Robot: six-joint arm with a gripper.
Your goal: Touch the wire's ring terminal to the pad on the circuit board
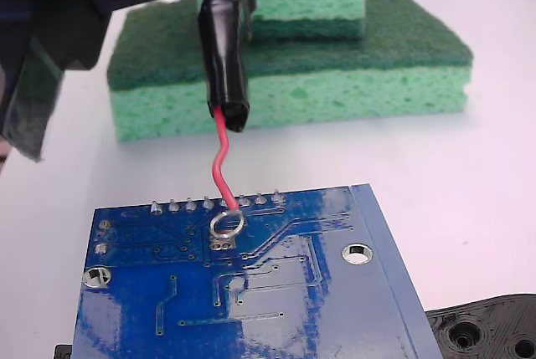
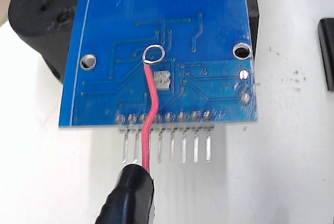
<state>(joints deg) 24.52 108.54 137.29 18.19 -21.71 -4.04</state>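
Fixed along one finger of my open gripper was the black sleeve of the thin red insulated wire, which hung down and curved toward the glossy blue rectangular circuit board. At its tip, the tiny silver ring terminal lay over the board just inside the row of grey solder pins. In the fixed view, the ring sat directly above the small silver-white square pad, near it or just meeting its edge. In the wrist view, the ring stood beyond the pad, with a narrow strip of blue between them. Behind the board lay stacked green sponges on the white table; a black plastic part with holes lay beside the board.
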